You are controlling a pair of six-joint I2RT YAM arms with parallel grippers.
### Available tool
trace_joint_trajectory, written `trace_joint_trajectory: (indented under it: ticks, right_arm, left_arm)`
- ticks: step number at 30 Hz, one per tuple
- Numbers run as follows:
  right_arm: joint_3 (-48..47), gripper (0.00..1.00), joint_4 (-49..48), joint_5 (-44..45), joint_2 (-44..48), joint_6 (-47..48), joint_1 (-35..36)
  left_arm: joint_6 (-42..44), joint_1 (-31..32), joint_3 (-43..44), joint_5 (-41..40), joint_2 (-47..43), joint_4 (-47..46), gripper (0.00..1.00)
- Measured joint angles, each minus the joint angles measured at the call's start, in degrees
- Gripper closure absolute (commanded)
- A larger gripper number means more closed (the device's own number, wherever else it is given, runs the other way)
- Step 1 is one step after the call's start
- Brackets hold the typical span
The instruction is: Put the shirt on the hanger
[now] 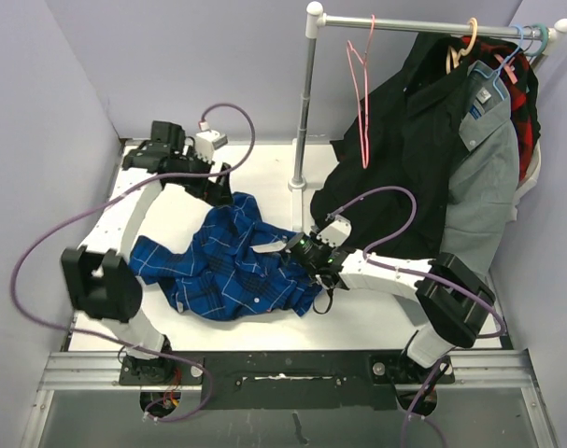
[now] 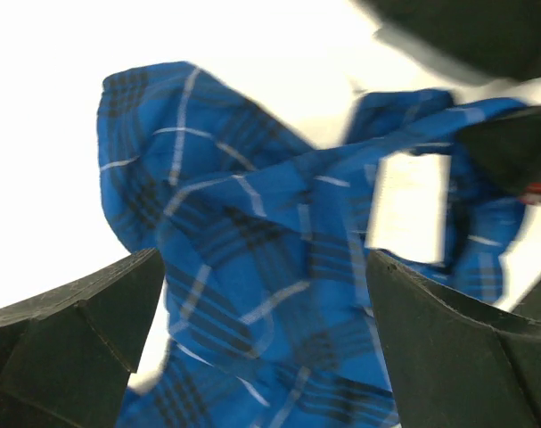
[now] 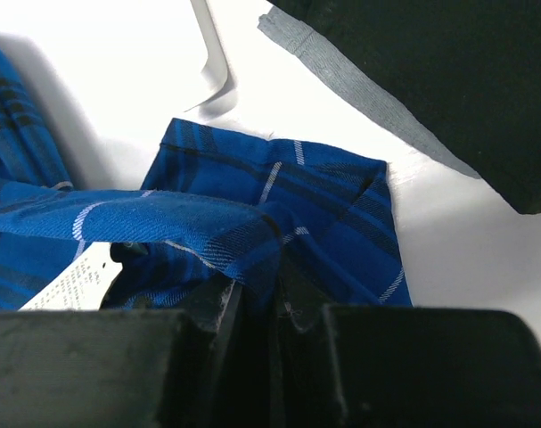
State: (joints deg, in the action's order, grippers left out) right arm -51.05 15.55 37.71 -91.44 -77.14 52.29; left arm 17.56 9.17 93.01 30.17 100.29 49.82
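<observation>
The royal-blue plaid shirt [image 1: 222, 261] lies crumpled on the white table. My right gripper [image 1: 306, 250] is shut on a fold of the shirt [image 3: 252, 232] at its right edge. My left gripper [image 1: 218, 191] hangs open over the shirt's far end, and the cloth [image 2: 261, 267] shows between its fingers without touching them. A white label [image 2: 408, 209] shows on the shirt. The pink wire hanger [image 1: 361, 89] hangs empty on the rail at the back, left of the dark clothes.
A rack with a grey metal pole [image 1: 304, 103] and a top rail [image 1: 423, 26] stands at the back. A black garment [image 1: 404, 159], a grey shirt [image 1: 484, 177] and a red-black plaid garment [image 1: 521, 84] hang from it. The black garment's hem [image 3: 430, 80] is close to my right gripper.
</observation>
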Motion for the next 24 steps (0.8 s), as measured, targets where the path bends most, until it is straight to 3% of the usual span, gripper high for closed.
trace_joint_trajectory:
  ticks: [4,7,15,20,22,23,24]
  right_arm:
    - [0.7,1.0,-1.3,-0.8,1.8,2.1,-0.5]
    - [0.7,0.95,-3.2,-1.4,2.1,4.3,-0.6]
    - [1.9,0.97,-4.9,-2.3,2.3,5.1,-1.2]
    - [2.8,0.98,-4.8,-2.4,3.2,4.9,-1.3]
    - [2.8,0.88,-4.9,-2.4,3.7,5.0,-1.3]
    - [2.9,0.77,-4.9,-2.4,4.1,5.1,-1.3]
    - [2.9,0.58,-4.9,-2.4,4.4,5.2,-1.3]
  left_arm:
    - [-6.2,2.3,-3.8,4.7,-13.4,0.3,0.02]
    - [-8.9,6.5,-9.2,6.0,-17.8,-0.8,0.05]
    - [-10.9,9.7,-21.2,2.8,-7.6,-2.2,0.15]
    - [-10.7,10.7,-21.4,1.3,-6.7,-3.1,0.21]
    - [-10.7,10.7,-20.7,1.2,-6.4,-3.4,0.26]
    - [-10.7,10.7,-20.3,1.2,-6.2,-3.4,0.29]
    - [-10.7,10.8,-19.8,1.2,-5.8,-3.5,0.3]
